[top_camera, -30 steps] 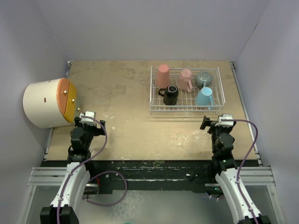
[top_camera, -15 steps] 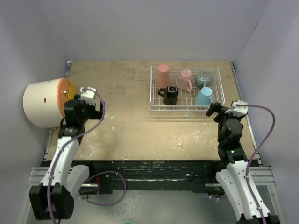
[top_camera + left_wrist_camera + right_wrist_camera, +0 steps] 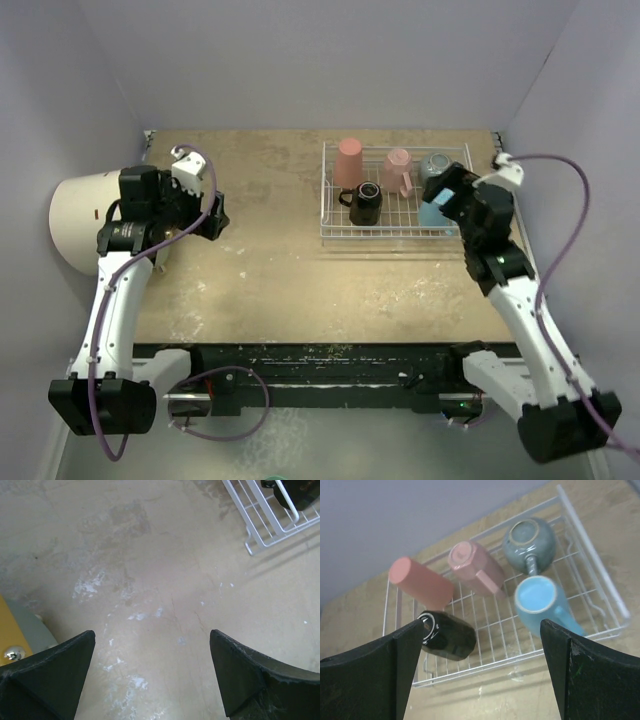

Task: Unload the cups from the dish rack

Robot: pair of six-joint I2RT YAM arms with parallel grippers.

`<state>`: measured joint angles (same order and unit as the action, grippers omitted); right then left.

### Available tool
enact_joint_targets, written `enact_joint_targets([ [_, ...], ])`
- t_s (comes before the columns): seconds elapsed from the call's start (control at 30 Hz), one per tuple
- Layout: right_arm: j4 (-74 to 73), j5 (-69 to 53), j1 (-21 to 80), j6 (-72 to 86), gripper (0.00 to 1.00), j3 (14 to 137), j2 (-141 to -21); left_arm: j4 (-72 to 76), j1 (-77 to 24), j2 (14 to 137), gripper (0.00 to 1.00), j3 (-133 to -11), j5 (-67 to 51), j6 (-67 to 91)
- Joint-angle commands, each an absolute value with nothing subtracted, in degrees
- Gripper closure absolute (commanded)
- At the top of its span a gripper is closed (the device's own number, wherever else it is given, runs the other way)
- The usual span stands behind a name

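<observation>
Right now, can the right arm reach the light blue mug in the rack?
Probably yes. On the right arm the jaws stand wide open by the dish rack, the light blue mug shows ahead between them, and nothing covers it. The dark grey-blue mug sits close beside it, so aim carefully.

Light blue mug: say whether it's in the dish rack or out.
In: the light blue ceramic mug sits on the grid floor of the white wire dish rack, inside its low sides.

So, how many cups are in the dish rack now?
5, all in the dish rack: salmon tumbler far left, pale pink mug far middle, grey-blue mug far right, black mug near left, light blue mug near right. None seems hidden.
</observation>
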<state>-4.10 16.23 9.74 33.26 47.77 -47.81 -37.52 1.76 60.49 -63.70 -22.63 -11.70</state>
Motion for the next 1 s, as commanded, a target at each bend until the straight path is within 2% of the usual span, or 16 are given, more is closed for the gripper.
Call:
enact_joint_targets([
  [0.0,-7.6,19.2,18.4,30.5,0.00,56.0,-57.3,-45.4,1.7,61.6,0.01,-66.7,-25.7,-14.4],
  [0.3,-14.4,28.4,33.7,31.8,0.00,68.2,-75.4,-48.2,1.7,61.3,0.01,-64.6,-21.6,-18.0],
  [0.57,-19.4,32.7,39.9,35.2,0.00,75.0,-83.7,-48.3,1.7,61.9,0.01,-64.8,-22.8,-18.3],
  [0.8,-32.5,43.0,42.3,45.4,0.04,86.0,-95.3,-48.9,1.7,60.6,0.01,-64.2,-22.2,-19.1],
  [0.97,-34.9,42.5,42.3,45.6,0.05,91.2,-101.6,-49.3,1.7,60.1,0.01,-64.7,-22.7,-19.7],
])
